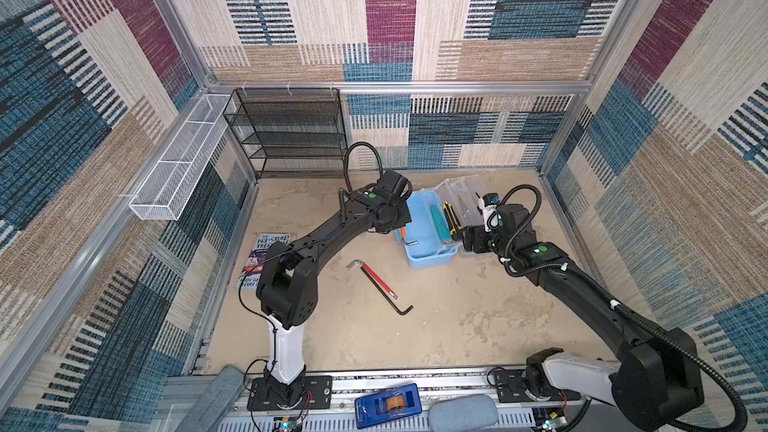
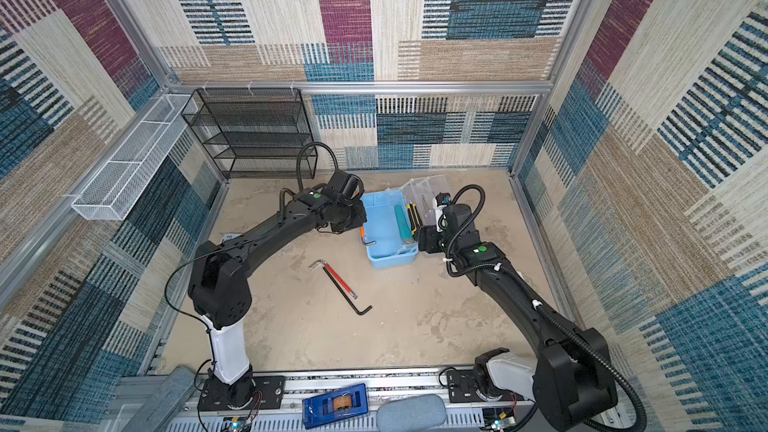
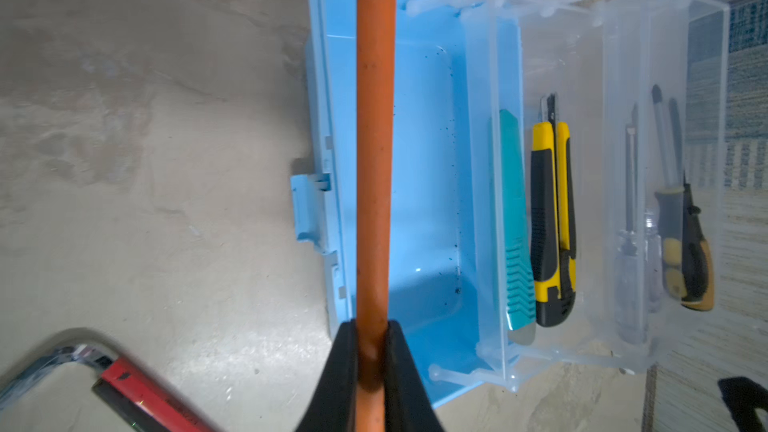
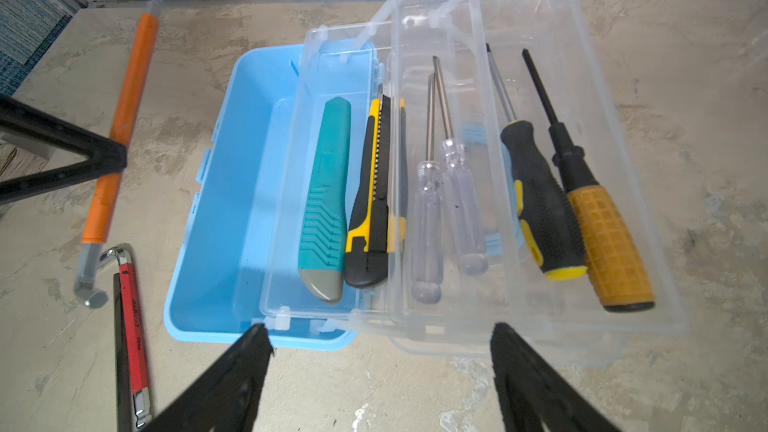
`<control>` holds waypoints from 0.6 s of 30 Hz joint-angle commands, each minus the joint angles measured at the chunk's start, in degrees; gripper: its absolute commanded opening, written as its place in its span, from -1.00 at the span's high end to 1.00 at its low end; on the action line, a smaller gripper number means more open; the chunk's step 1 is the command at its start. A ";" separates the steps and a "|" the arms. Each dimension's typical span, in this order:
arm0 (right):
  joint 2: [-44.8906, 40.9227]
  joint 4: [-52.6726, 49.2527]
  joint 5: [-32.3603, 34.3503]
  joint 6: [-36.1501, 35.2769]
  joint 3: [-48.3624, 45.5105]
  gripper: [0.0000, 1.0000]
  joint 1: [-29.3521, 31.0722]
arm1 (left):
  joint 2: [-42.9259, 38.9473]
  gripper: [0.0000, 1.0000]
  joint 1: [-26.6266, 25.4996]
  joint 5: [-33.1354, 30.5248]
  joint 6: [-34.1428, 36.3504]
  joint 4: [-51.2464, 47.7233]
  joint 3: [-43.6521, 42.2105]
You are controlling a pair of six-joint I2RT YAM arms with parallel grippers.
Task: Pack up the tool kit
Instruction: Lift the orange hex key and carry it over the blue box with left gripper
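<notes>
- The table (image 1: 457,326) is carrying everything, and a black mesh rack (image 1: 291,135) is standing at its back.
- The case (image 1: 422,218) is sitting open toward the table's back right, between the two arms, with its clear trays (image 4: 582,35) fanning out to the right.
- The right gripper (image 4: 380,328) is hovering at the case's near end, its jaws standing wide apart and gripping nothing.
- The left gripper (image 3: 372,334) is pinching the orange hex key (image 3: 374,139), jaws nearly closed on its shaft. It is holding the key above the blue base along the latch-side rim; I cannot tell whether the key is touching the case.
- A red hex key (image 1: 376,278) and a black hex key (image 1: 388,297) are lying side by side on the table, front-left of the case and apart from it.
- A teal knife (image 4: 324,201) and a yellow knife (image 4: 372,201) are lying together in the tray nearest the base.
- Two clear-handled screwdrivers (image 4: 428,209) are resting in the next tray, and one black-handled and one orange-yellow-handled screwdriver in the outermost.
</notes>
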 commanded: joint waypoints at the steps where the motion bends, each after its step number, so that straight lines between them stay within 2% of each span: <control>1: -0.60 1.86 -0.25 1.09 -0.57 -0.71 -0.15 | 4.25 1.00 -0.21 4.64 1.87 -2.37 4.52; 6: -0.78 1.30 -0.03 1.78 -0.93 -0.72 -0.26 | 9.27 1.00 -0.69 7.81 1.40 -3.09 8.67; 18: -0.43 -0.17 0.28 2.38 0.03 -0.73 -0.27 | 14.94 1.00 -0.78 11.22 0.74 -4.76 9.60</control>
